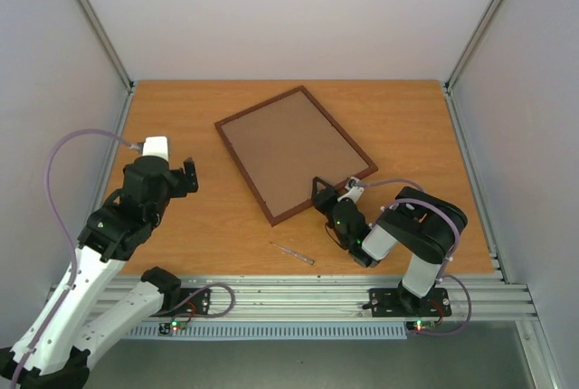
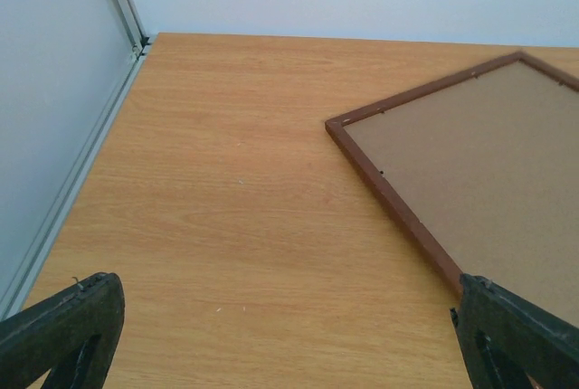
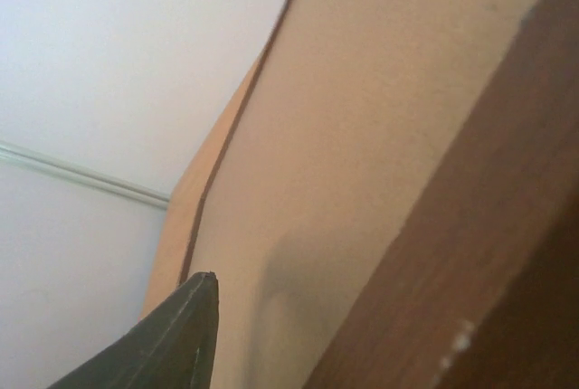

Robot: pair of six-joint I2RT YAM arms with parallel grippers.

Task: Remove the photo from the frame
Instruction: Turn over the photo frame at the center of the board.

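L claw [image 1: 184, 175] hangs wide open over the worktop's [image 1: 181, 118] left side, holding nothing. Frame [image 1: 289, 149] lies face-down mid-worktop, brown back up; photo prob. under that back, not visible. R claw [image 1: 324, 192] sits at frame's near edge, one finger [image 3: 172, 344] over the backing; it's partly open. Looks like the back-opening step; next needs backing pried up w/o sliding frame.

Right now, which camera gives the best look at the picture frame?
The top external view: the frame lies back-up, all four corners visible. The left wrist view catches two corners and part of the back; the right wrist view, very close, shows only blurred backing and two rails.
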